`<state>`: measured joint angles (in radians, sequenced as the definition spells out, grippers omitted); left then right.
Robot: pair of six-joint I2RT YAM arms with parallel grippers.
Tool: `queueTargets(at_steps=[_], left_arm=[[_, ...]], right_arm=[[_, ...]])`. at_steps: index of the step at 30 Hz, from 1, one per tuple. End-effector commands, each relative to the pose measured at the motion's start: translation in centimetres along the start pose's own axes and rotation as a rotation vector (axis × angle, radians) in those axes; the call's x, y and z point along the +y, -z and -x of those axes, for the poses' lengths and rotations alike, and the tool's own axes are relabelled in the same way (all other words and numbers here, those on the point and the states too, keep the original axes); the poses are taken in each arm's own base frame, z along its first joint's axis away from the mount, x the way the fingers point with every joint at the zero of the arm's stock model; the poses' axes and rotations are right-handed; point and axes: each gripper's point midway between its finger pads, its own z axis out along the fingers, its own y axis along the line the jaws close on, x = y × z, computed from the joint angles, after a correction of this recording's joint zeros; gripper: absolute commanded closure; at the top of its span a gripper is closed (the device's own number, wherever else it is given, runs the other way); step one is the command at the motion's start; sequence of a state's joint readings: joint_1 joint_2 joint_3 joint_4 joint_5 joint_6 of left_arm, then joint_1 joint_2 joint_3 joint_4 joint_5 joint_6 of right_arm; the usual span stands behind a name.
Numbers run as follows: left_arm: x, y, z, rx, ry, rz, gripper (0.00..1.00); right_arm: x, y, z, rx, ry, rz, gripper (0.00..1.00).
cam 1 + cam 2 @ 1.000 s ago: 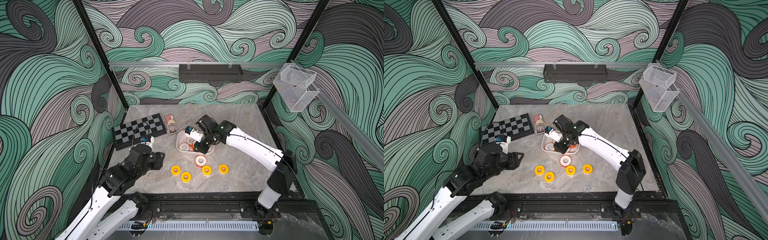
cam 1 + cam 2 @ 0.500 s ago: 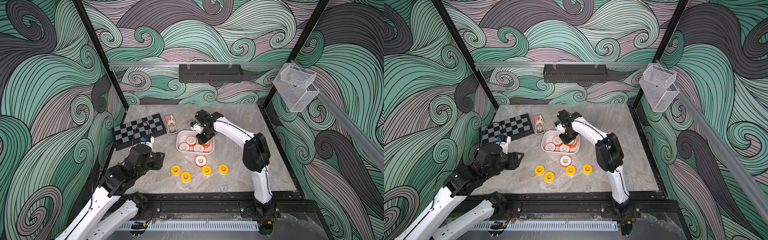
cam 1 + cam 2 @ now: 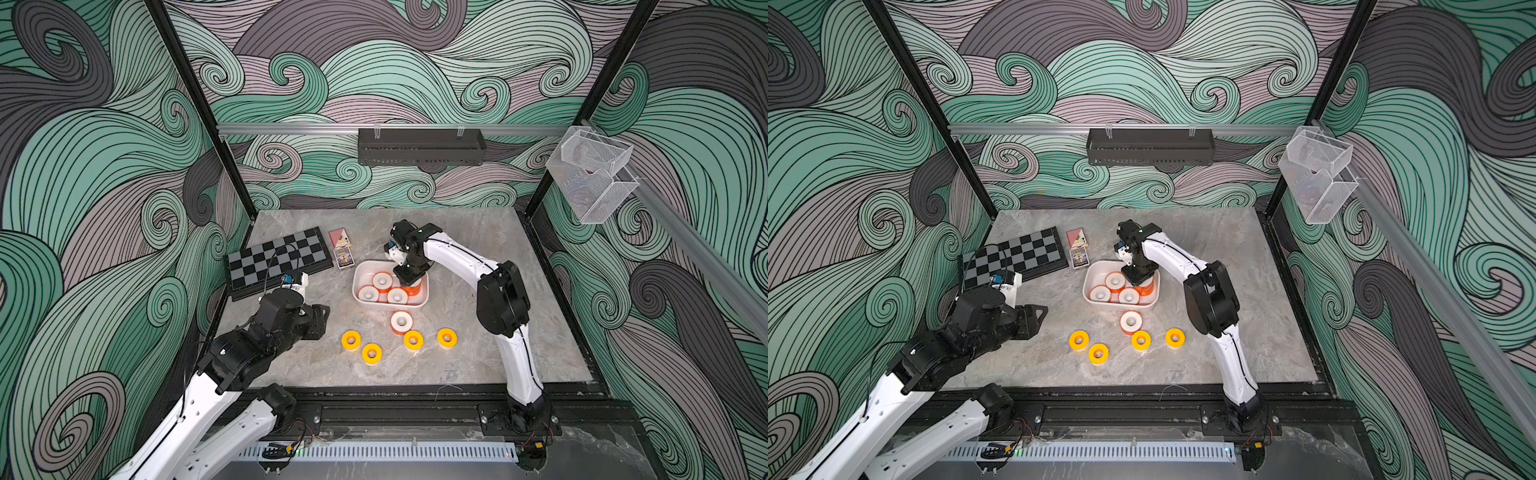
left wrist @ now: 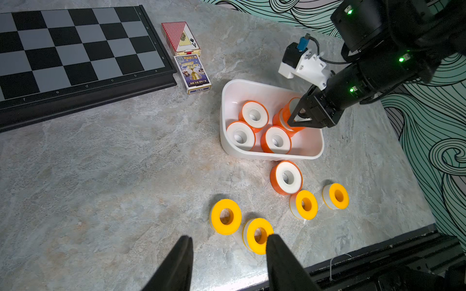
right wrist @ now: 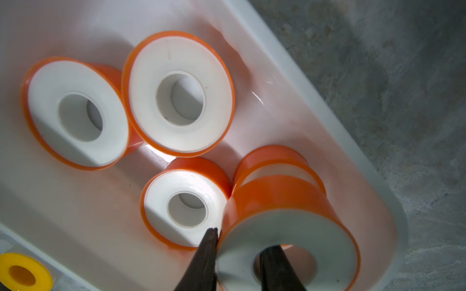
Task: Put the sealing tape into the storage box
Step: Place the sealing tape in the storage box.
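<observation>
The storage box [image 3: 354,286] [image 4: 242,92] is a white tub in mid-table. Three white-faced, orange-sided sealing tape rolls [image 3: 382,282] [image 5: 176,93] lie flat in it. My right gripper [image 3: 409,280] [image 5: 242,239] is shut on another roll [image 5: 290,206] [image 4: 284,116], one finger in its hole and one outside, at the box's right end. That roll hangs over a further roll [image 5: 274,157]. One orange roll [image 3: 401,322] and several yellow rolls [image 3: 351,340] [image 4: 225,216] lie on the table in front of the box. My left gripper [image 3: 320,322] [image 4: 229,238] hovers open beside the yellow rolls.
A chessboard [image 3: 278,259] and two card boxes [image 3: 343,249] lie at the back left. A black perforated tray [image 3: 419,147] hangs on the back rail. Clear mesh baskets [image 3: 590,174] hang on the right rail. A black frame edge [image 3: 415,390] runs along the table's front.
My right arm has reached down. Its gripper has shifted with the roll toward the box's right end. The left arm has not moved.
</observation>
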<state>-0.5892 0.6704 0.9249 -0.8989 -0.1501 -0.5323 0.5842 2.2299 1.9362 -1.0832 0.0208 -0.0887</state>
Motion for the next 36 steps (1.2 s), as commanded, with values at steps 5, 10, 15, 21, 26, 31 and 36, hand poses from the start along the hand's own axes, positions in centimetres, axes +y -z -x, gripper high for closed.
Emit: queueTargets(at_steps=[5, 10, 15, 21, 26, 31, 36], left_arm=[[0.6, -0.2, -0.4, 0.02, 0.003, 0.025, 0.49], [0.6, -0.2, -0.4, 0.019, 0.003, 0.024, 0.49], [0.6, -0.2, -0.5, 0.02, 0.003, 0.024, 0.49], [0.6, -0.3, -0.5, 0.023, 0.002, 0.027, 0.49], [0.6, -0.4, -0.5, 0.025, 0.002, 0.029, 0.49], [0.4, -0.8, -0.7, 0.044, -0.003, 0.026, 0.49], [-0.6, -2.0, -1.3, 0.096, -0.011, -0.009, 0.49]], right_arm=[[-1.1, -0.8, 0.0, 0.022, -0.029, -0.019, 0.78], [-1.0, -0.9, 0.1, 0.022, -0.033, -0.007, 0.72], [-0.7, -0.7, 0.1, 0.015, -0.035, 0.013, 0.67], [-0.2, 0.7, 0.4, -0.016, -0.042, 0.03, 0.64], [0.5, 2.9, 0.3, -0.052, -0.045, 0.054, 0.64], [1.1, 6.2, -0.4, -0.11, -0.056, 0.066, 0.64], [1.3, 9.5, -2.4, -0.19, -0.088, 0.057, 0.63]])
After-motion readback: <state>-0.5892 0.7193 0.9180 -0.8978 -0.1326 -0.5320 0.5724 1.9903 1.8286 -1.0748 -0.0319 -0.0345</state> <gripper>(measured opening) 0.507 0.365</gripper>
